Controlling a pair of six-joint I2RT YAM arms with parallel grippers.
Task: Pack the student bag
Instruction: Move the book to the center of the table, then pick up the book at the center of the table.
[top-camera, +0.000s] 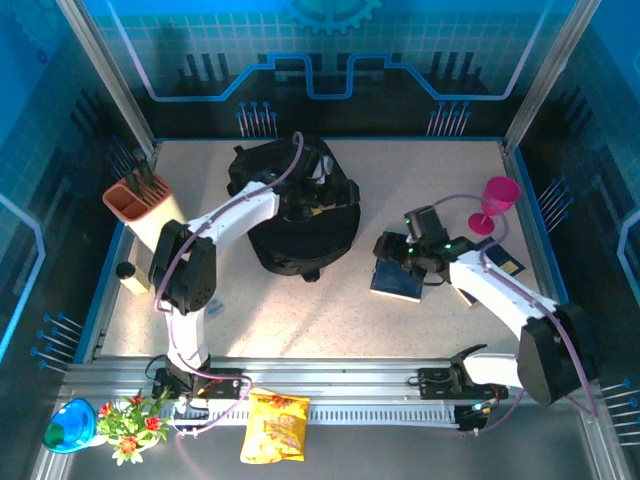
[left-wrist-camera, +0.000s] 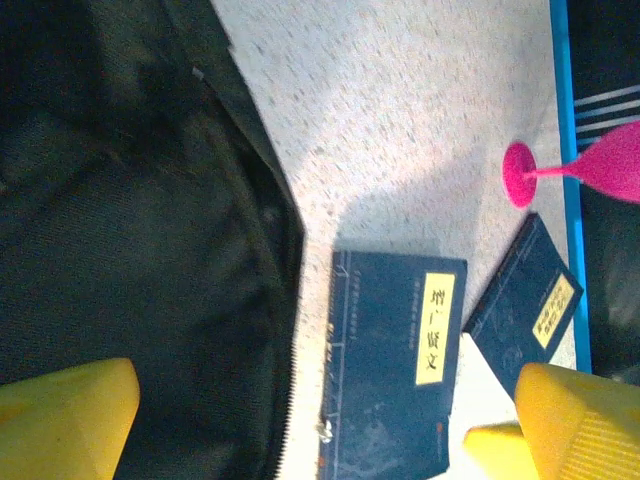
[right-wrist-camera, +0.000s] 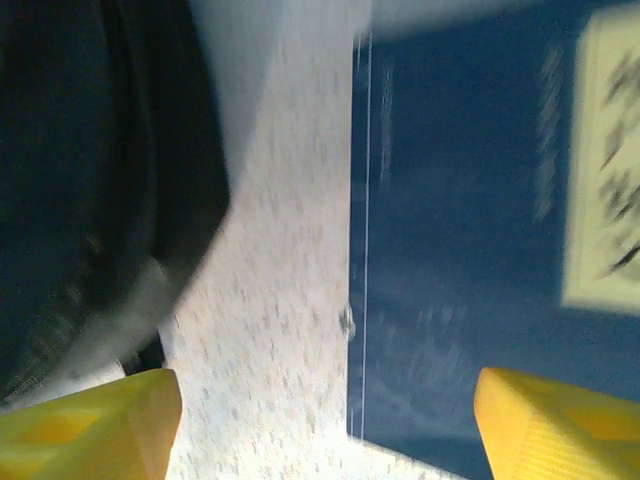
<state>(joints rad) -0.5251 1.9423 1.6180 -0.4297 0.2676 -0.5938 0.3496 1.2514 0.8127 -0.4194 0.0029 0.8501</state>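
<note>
Lying near the student bag edge, blue book, bare table between

The table has a pale speckled top, edged by a thin blue border and closed in at the sides by translucent blue panels. The back wall carries a light grid and circuit-like lines, with a gear emblem at top centre. Aluminium posts frame the corners, and a slotted aluminium rail runs along the near edge. Bright light pools mid-table.
</note>
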